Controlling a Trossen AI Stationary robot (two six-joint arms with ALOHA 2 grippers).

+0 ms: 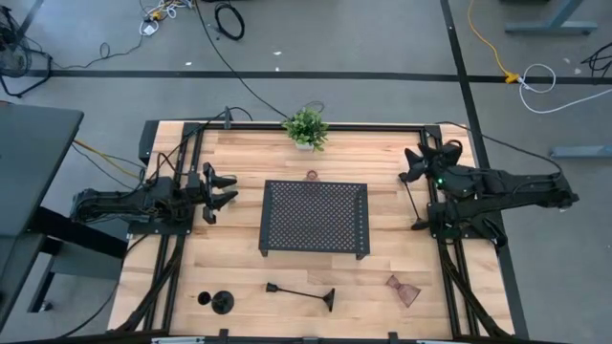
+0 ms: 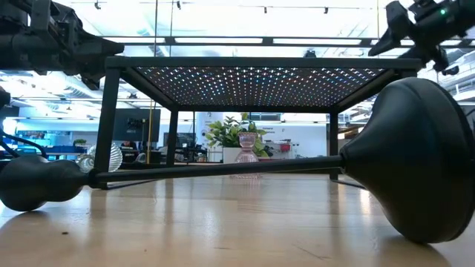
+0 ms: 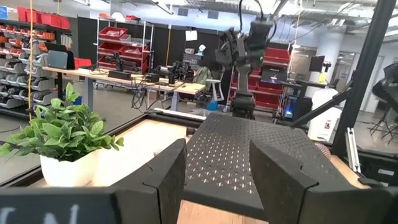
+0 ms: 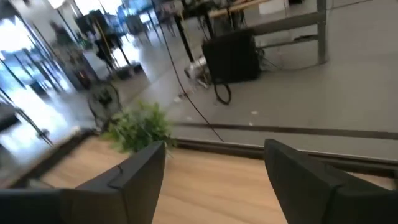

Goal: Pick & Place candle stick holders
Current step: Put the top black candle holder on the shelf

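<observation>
Both sets of jaws stand apart with nothing between them. The left gripper (image 1: pixel 222 188) hovers off the left side of the black perforated tray (image 1: pixel 314 218), its two fingers (image 3: pixel 166 180) pointing across the tray top toward the other arm. The right gripper (image 1: pixel 417 164) sits above the bench (image 1: pixel 239 277) near its right edge, angled toward the far side where the small potted plant (image 1: pixel 306 128) stands; from its wrist the dark fingers (image 4: pixel 134 174) frame bare wood and the blurred plant beyond.

The tray stands on thin legs in the middle of the bench. One slim black candle stick holder (image 1: pixel 301 292) lies on its side near the front edge, in front of the tray, its flared base to the right; in the low view this holder (image 2: pixel 412 159) fills the foreground. A second black holder (image 1: pixel 219 302) rests near the front left corner, well apart from the first. A pinkish glass cup (image 1: pixel 404 289) lies tipped over toward the front right. Another small pinkish cup (image 1: pixel 312 176) stands just behind the tray's far edge, upright in the low view (image 2: pixel 246 154).
</observation>
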